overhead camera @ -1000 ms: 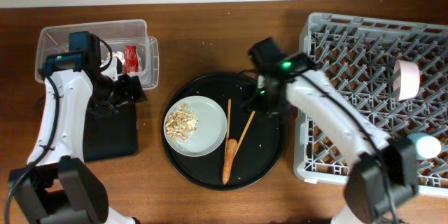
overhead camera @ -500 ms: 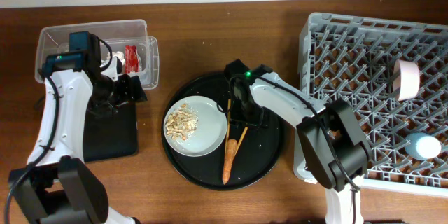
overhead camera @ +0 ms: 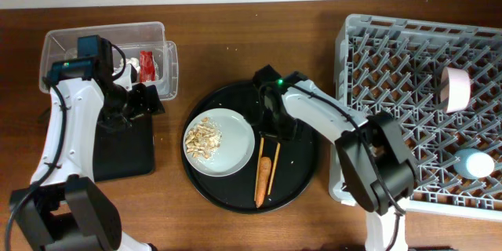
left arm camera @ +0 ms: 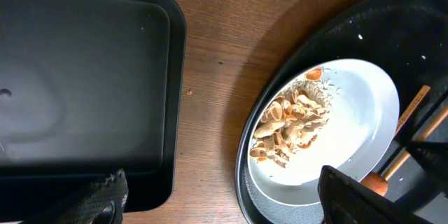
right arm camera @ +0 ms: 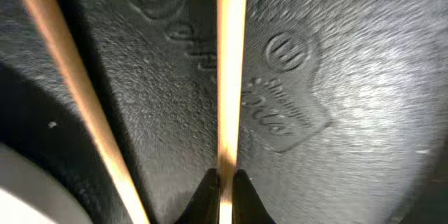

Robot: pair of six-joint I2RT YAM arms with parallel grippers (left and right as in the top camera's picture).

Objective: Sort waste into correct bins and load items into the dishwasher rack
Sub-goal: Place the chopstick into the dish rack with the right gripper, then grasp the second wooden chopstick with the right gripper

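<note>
My right gripper (overhead camera: pixel 271 131) is down on the big round black tray (overhead camera: pixel 302 180) and shut on a thin wooden stick (right arm camera: pixel 229 77), which runs straight out from between its jaws. A second stick (right arm camera: pixel 82 98) lies beside it. The orange carrot (overhead camera: pixel 264 181) lies just in front. The pale plate (overhead camera: pixel 231 147) holds beige food scraps (overhead camera: pixel 203 135). My left gripper (left arm camera: pixel 224 206) hangs open and empty over the wood between the shallow black tray (left arm camera: pixel 84 77) and the plate (left arm camera: pixel 350 122). The clear tub (overhead camera: pixel 67 43) holds the red wrapper (overhead camera: pixel 147 64).
The grey dishwasher rack (overhead camera: pixel 392 78) fills the right side, with a white bowl (overhead camera: pixel 456 88) on its side and a light-blue cup (overhead camera: pixel 475 162) standing in it. The round tray sits between the rack and the two bins.
My right gripper moved down onto the round tray and shut on a stick. Sticks and carrot shifted. The left arm has not moved.
</note>
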